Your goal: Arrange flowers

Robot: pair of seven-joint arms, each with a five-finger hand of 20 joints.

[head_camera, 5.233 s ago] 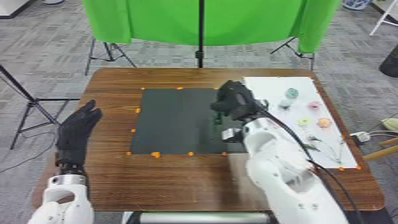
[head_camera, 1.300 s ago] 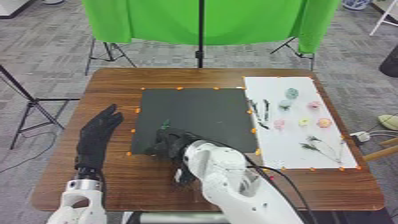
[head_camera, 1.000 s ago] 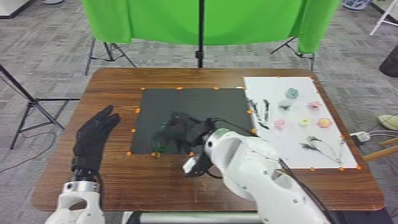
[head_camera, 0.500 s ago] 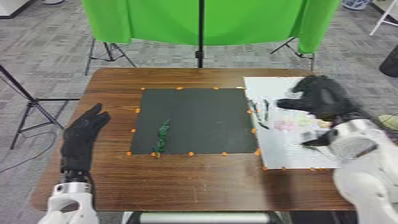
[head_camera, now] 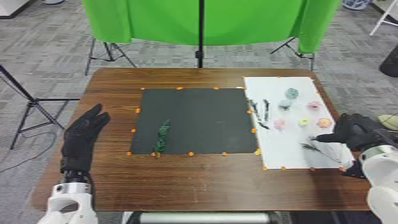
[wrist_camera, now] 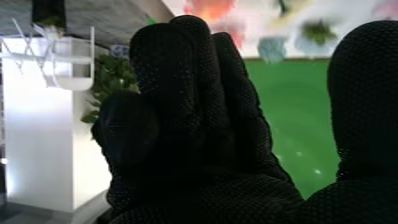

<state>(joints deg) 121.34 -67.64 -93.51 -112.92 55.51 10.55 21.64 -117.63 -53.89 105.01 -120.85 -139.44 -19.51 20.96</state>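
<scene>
White and cylindrical, a smooth part (head_camera: 204, 217) lies along the near edge of your brown wooden table (head_camera: 178, 185). Forward of it, on the left side, your left hand (head_camera: 80, 140), in a black fabric glove, points forward, fingers straight and close together.

Your right hand (head_camera: 357, 131), gloved likewise, is at the right long edge of the rectangular white sheet (head_camera: 280, 150), partly over it; contact cannot be determined. In the right wrist view, three of its fingers (wrist_camera: 209, 100) are extended and pressed together, one is bent, the thumb standing well apart; nothing is pinched.

At the near part of that sheet, note the thin stems with dark tufts (head_camera: 313, 147). On the near left part of the rectangular black sheet (head_camera: 200, 117), locate the slender green leafy sprig (head_camera: 163, 136), lying roughly lengthwise.

Farther up the white sheet, you have coral (head_camera: 323, 122), yellow (head_camera: 303, 121) and pink (head_camera: 280, 124) flower heads, with narrow dark-green sprigs (head_camera: 265, 115) on the left side. Beyond are another pink flower head (head_camera: 314, 105) and two blue-green ones (head_camera: 291, 93). A bright green cloth (head_camera: 160, 22) hangs behind the table.
</scene>
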